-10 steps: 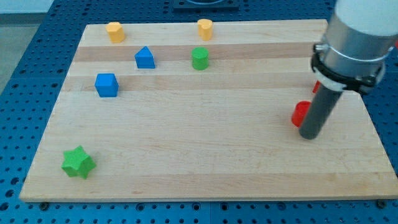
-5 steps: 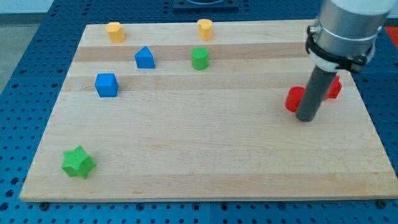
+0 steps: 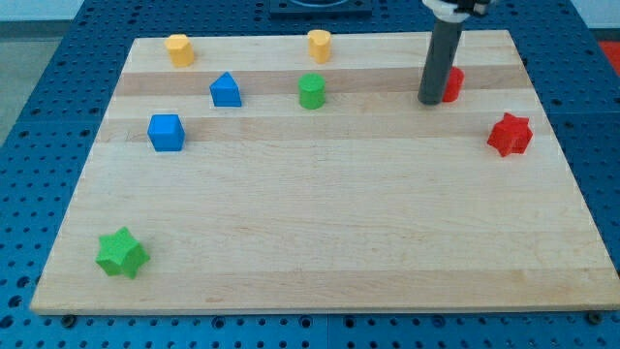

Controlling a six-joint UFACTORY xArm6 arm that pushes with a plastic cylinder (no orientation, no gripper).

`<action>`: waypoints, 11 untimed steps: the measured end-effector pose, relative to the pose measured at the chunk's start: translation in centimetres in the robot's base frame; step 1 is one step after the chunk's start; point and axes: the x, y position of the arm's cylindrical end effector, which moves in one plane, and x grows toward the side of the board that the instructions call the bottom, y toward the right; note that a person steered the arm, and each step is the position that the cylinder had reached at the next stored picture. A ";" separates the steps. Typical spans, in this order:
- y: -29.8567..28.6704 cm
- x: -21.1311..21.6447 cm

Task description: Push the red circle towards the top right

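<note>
Up near the view's top right of the wooden board [image 3: 320, 242], my tip [image 3: 430, 101] sits touching the left side of the red circle [image 3: 452, 84], which is partly hidden behind the rod. No pincer on this rig, just the rod, so nothing's grasped. Red star [image 3: 510, 134] sits lower right, well apart from both.

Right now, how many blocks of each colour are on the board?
Yellow: 2
Blue: 2
Green: 2
Red: 2
Total: 8
</note>
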 end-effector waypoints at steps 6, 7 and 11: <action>7.5 1.4; 7.8 0.5; 7.8 -5.3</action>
